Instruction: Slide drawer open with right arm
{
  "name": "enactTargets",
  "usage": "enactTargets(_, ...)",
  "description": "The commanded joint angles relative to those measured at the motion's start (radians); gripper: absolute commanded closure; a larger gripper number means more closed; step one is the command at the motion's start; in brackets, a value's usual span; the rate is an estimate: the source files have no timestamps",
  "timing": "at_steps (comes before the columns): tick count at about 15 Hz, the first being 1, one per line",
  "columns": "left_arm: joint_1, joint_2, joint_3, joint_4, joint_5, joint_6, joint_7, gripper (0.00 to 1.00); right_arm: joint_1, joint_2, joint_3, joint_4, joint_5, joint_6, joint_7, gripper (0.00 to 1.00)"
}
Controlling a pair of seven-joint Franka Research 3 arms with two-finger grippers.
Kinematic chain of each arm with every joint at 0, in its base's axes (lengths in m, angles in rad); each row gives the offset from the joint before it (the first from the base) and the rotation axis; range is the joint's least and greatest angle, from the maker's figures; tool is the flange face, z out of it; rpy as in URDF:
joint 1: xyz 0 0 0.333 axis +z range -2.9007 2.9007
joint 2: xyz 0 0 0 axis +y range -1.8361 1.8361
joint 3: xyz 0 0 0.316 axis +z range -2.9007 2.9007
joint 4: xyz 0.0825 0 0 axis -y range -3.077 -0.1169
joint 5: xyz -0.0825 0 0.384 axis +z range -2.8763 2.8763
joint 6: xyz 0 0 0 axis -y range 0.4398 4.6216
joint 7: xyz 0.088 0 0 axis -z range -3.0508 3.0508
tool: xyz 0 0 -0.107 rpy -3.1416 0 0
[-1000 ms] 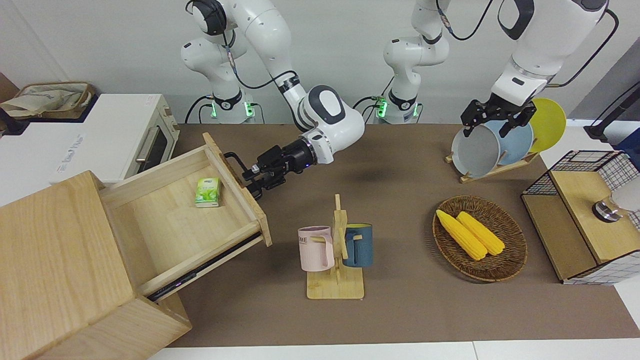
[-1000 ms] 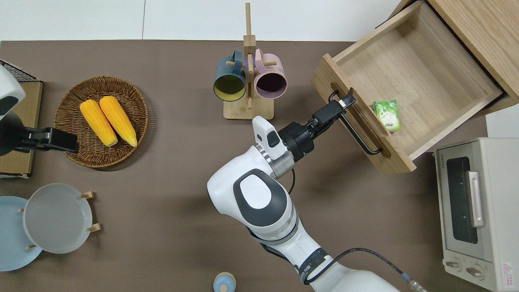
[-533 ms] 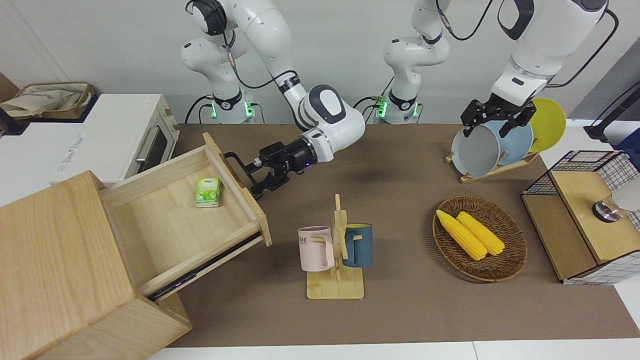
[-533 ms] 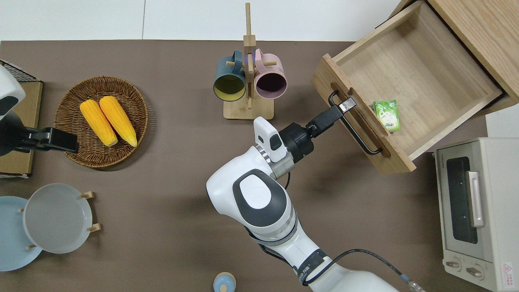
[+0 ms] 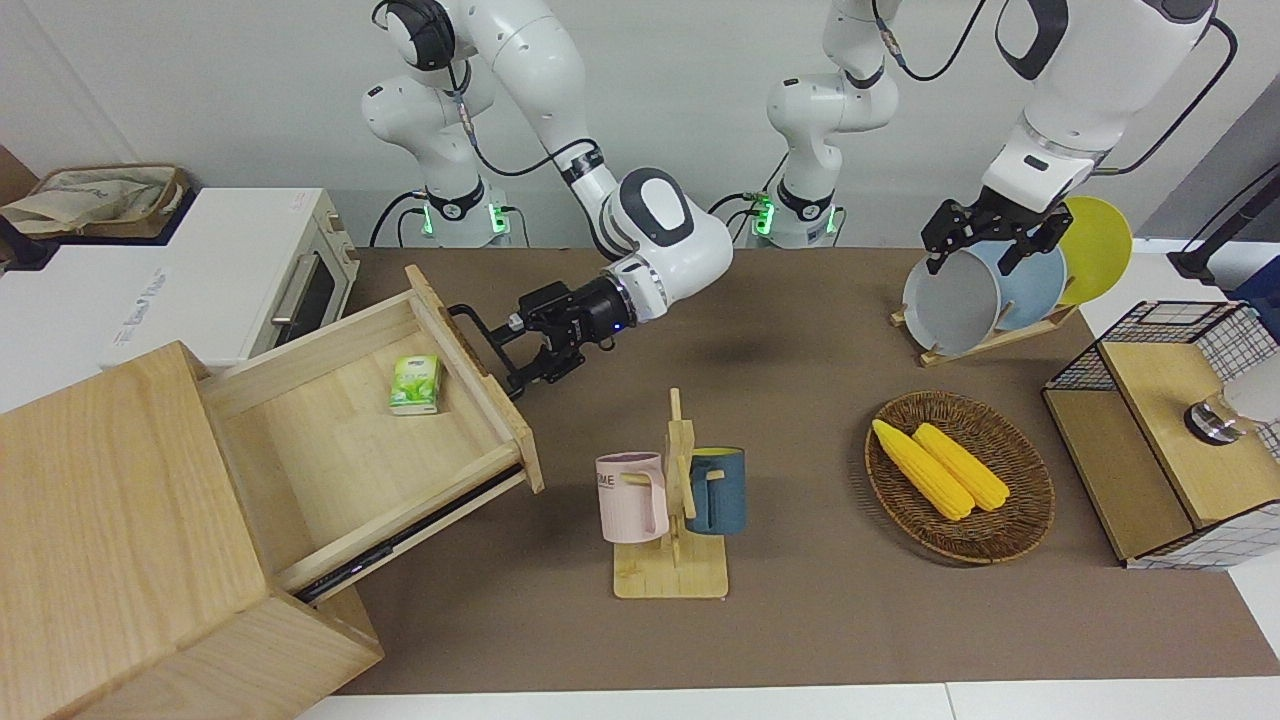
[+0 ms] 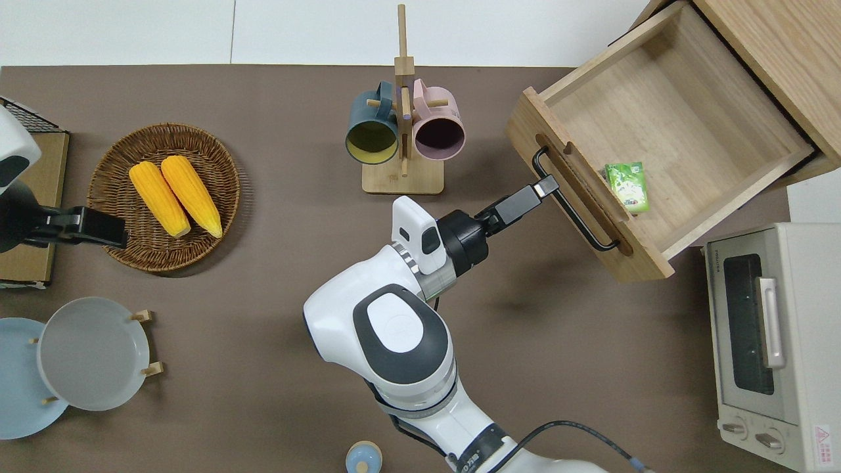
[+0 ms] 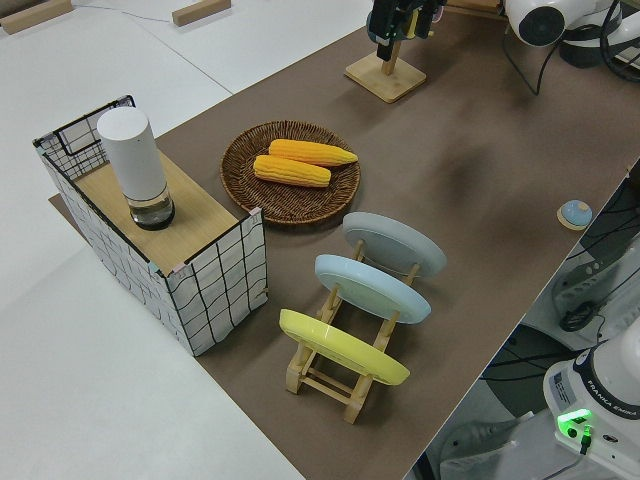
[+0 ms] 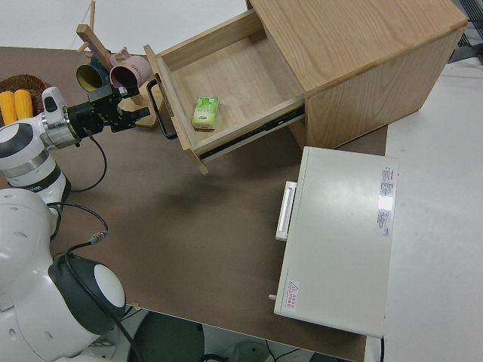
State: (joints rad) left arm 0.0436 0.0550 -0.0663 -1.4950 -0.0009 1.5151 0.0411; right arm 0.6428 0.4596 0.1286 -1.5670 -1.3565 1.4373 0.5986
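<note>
The light-wood drawer (image 5: 330,460) stands pulled far out of the pale-wood cabinet (image 5: 120,520), toward the right arm's end of the table. A small green packet (image 6: 627,187) lies inside it. The black bar handle (image 6: 575,210) on its front is free. My right gripper (image 6: 545,186) is open and sits just off the handle, not around the bar; the right side view (image 8: 136,102) shows a small gap to the handle (image 8: 160,111). My left arm is parked.
A wooden mug rack (image 5: 672,500) with a pink and a blue mug stands close to the drawer front. A white toaster oven (image 5: 230,280) sits beside the cabinet. A basket of corn (image 5: 958,478), a plate rack (image 5: 985,290) and a wire-mesh box (image 5: 1170,430) stand at the left arm's end.
My right gripper has let go of the handle and drawn back from it toward the table's middle. The drawer has stayed where it was.
</note>
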Motion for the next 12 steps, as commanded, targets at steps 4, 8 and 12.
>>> enactTargets(4,-0.007,-0.004,0.000,0.010,0.018,-0.018,-0.010,0.01,0.032,-0.097,0.000,0.074,0.264,0.000,-0.022,0.011)
enactTargets(8,-0.007,-0.004,0.000,0.010,0.018,-0.018,-0.010,0.01,0.011,-0.214,-0.004,0.079,0.498,0.046,-0.055,0.013)
enactTargets(12,-0.007,-0.004,0.000,0.010,0.018,-0.018,-0.010,0.01,-0.090,-0.329,-0.017,0.078,0.762,0.106,-0.131,0.011)
